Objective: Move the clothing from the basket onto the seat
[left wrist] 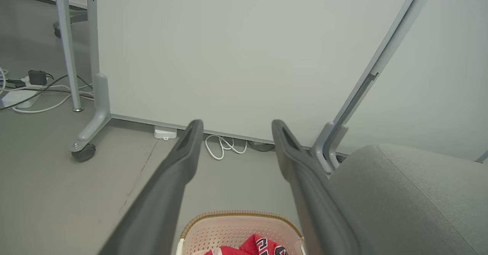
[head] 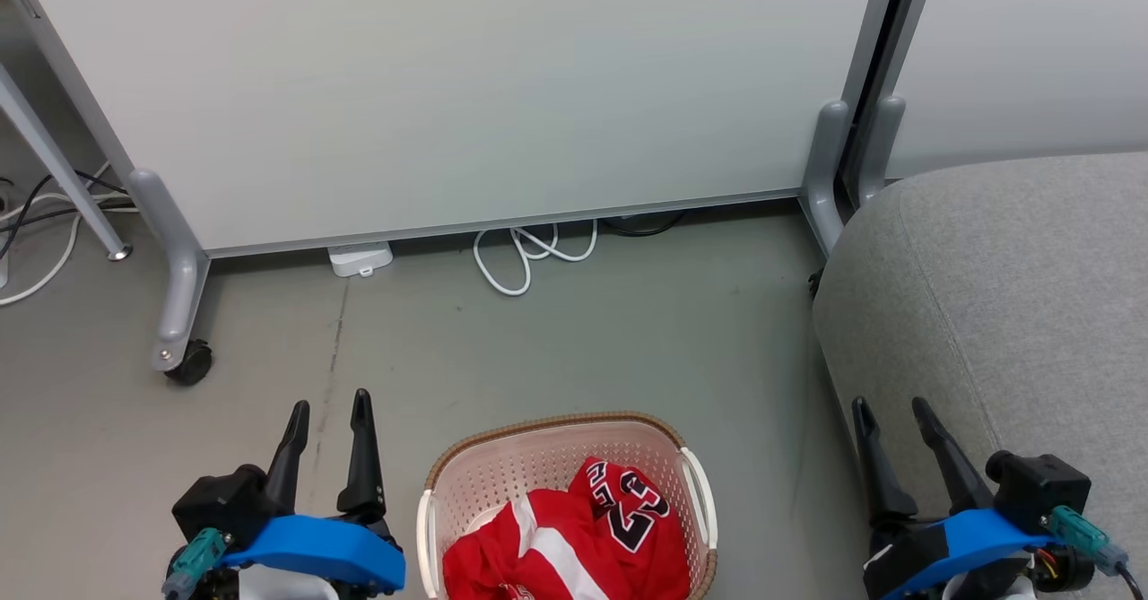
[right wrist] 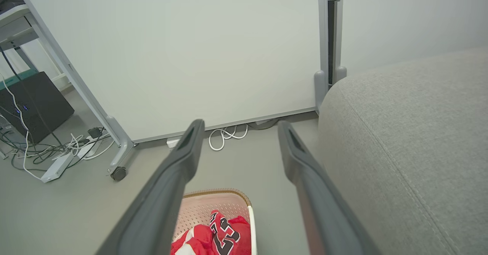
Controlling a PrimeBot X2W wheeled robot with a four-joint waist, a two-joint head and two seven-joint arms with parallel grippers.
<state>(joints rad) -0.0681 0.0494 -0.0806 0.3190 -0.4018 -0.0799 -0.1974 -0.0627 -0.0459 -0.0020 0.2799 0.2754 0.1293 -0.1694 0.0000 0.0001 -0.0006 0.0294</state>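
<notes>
**Clothing in basket, both grippers open**

The left gripper and right gripper hover with jaws spread, either side of the basket on the floor. The clothing lies bunched inside the basket. The seat stands to its right. Beyond, a cable loops under a panel.

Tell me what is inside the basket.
Red clothing with white stripes and a black 23 lies crumpled in the basket. It hides most of the basket floor, so whatever lies beneath cannot be seen.
</notes>
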